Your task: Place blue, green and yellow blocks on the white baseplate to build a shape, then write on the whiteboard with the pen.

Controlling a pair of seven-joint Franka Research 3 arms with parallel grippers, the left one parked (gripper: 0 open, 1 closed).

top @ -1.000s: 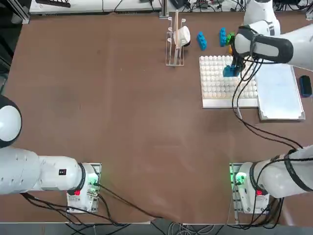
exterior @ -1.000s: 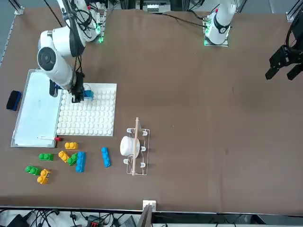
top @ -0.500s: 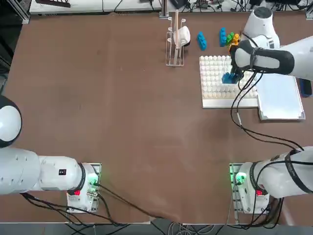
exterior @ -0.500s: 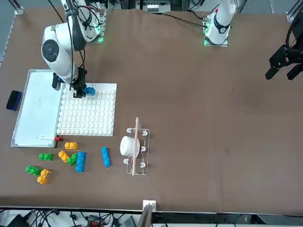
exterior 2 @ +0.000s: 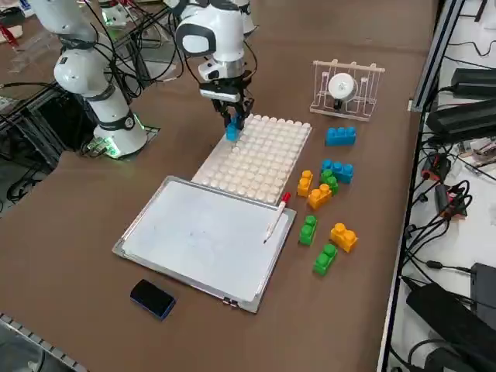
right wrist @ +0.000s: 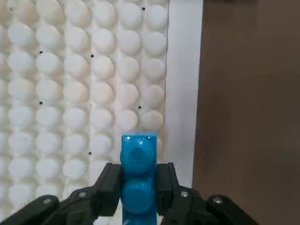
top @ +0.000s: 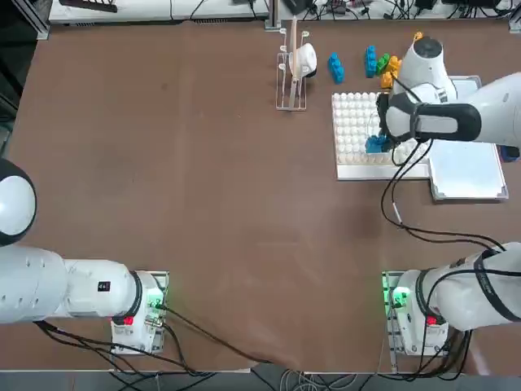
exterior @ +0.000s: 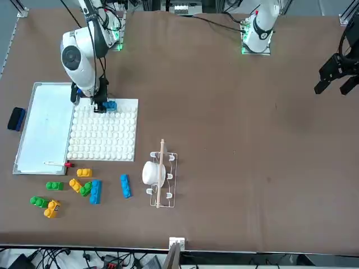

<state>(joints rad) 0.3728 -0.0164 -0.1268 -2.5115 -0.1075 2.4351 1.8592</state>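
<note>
Since a second ago I have carried the blue block [right wrist: 138,161] nearer the lower edge of the white baseplate [top: 358,167], upper right in the top view. My right gripper [right wrist: 137,180] pinches it between both fingers [right wrist: 112,180], above the studs.

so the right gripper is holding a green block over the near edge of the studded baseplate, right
Not quite: the block in the right gripper is blue, not green, as the right wrist view shows plainly. The rest holds: it is clamped between the fingers over the edge of the white baseplate nearest the robot.
</note>
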